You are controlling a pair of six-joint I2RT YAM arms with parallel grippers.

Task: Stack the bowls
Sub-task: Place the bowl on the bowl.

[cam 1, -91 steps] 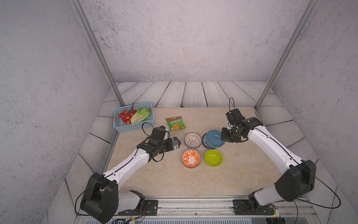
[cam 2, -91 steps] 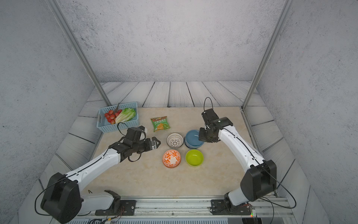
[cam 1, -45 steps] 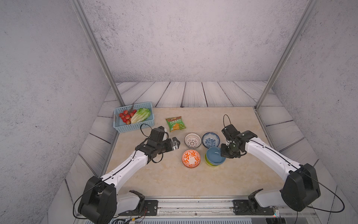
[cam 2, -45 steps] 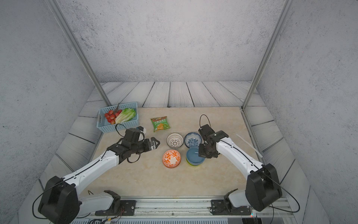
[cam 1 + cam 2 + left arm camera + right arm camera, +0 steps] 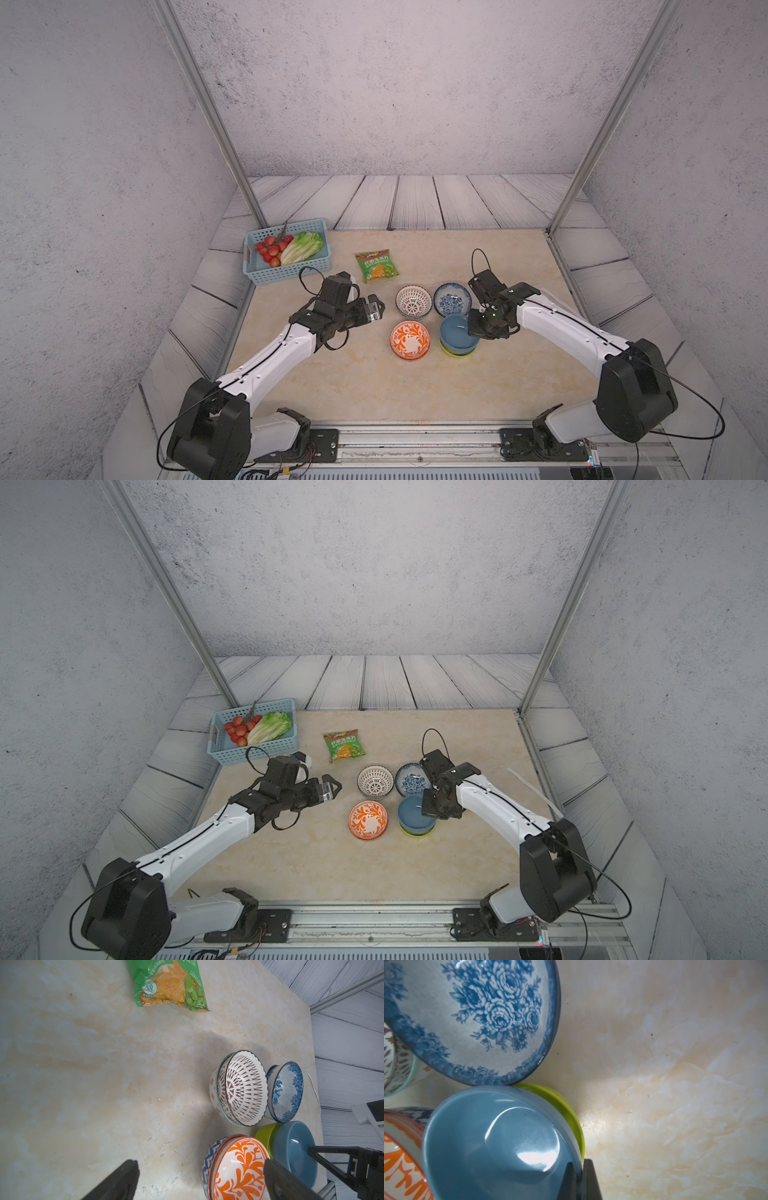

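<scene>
- Setting the blue bowl [image 5: 457, 332] into the green bowl [image 5: 458, 353], front right of the bowl cluster. My right gripper [image 5: 478, 326] has its fingers pinched on the blue rim, one inside and one outside.
- The right wrist view shows green rim [image 5: 571, 1113] peeking out on one side only, so I judge the blue bowl is nested but slightly off-centre. Best to settle it level before letting go.
- Release tip: part the fingers only a little, then lift straight up so the inner finger doesn't drag the rim.
- The flowered bowl [image 5: 452, 299] sits just beside this stack, so no sideways swing on the way out.
- My left gripper [image 5: 374, 308] has its fingers spread wide and holds nothing. It hangs near the orange bowl [image 5: 409, 338], not touching.
- A second ago I held the blue bowl up over the flowered bowl, and the green one was bare.
- Half a second ago it was over the green bowl. Now it is down inside, and the flowered bowl is uncovered.
- Left arm has barely shifted.
</scene>
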